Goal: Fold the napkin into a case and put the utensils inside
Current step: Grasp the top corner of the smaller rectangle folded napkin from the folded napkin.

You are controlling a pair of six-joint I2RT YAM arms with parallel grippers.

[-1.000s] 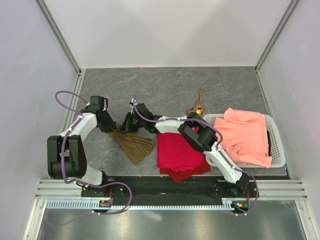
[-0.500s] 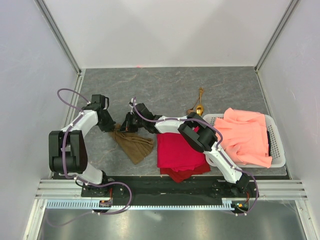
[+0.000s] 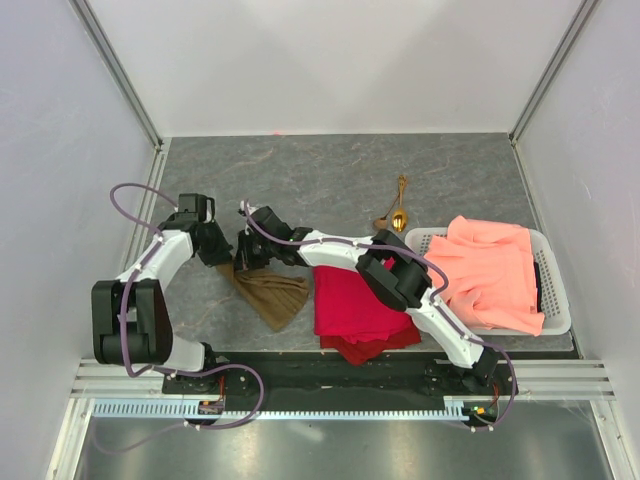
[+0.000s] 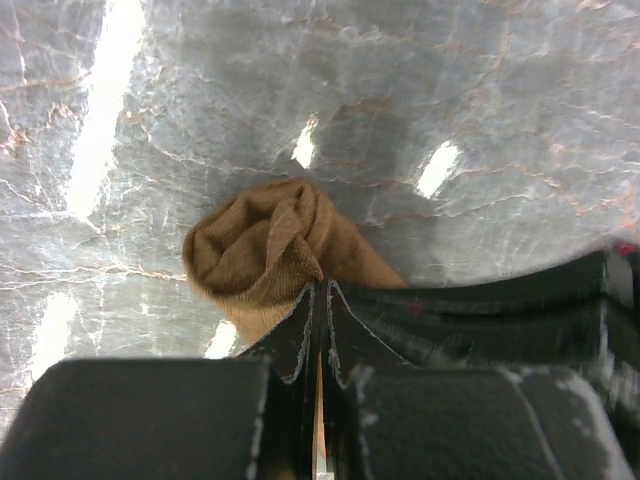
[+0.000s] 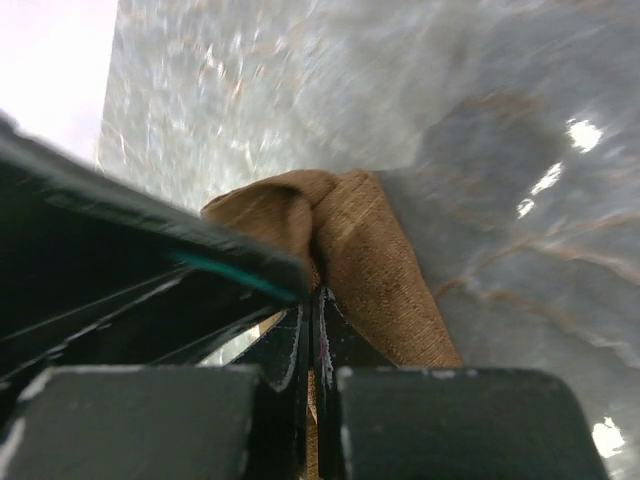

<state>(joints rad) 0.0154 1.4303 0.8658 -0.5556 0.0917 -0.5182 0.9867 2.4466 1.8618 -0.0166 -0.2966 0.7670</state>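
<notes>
Left gripper [image 4: 320, 290]: closed, with its jaws together on the bunched upper end of the napkin [image 3: 272, 293]. A second ago these jaws stood apart beside the cloth, so this pinch is new.
Right gripper [image 5: 315, 290]: closed on the same bunched end, tip to tip with the left one. It has turned a little in the top view.
Napkin: crumpled, lower left of centre in the top view. The narrow end is under both grippers and the wider end points to the bottom of the frame. It is not spread and no case is formed yet.
Utensils [image 3: 397, 212]: two gold pieces, right of centre and higher up, well apart from the napkin and not touched.
Red cloth [image 3: 355, 305]: just beside the right edge of the napkin.
Basket [image 3: 560, 305]: at the right, holding the salmon cloth [image 3: 490, 270].
Meaning for the task: both grippers now hold the cloth, so I judge it can be drawn apart and laid flat. The task is at an early stage.
Risk: the two grips are very close and may hold the same layers.
</notes>
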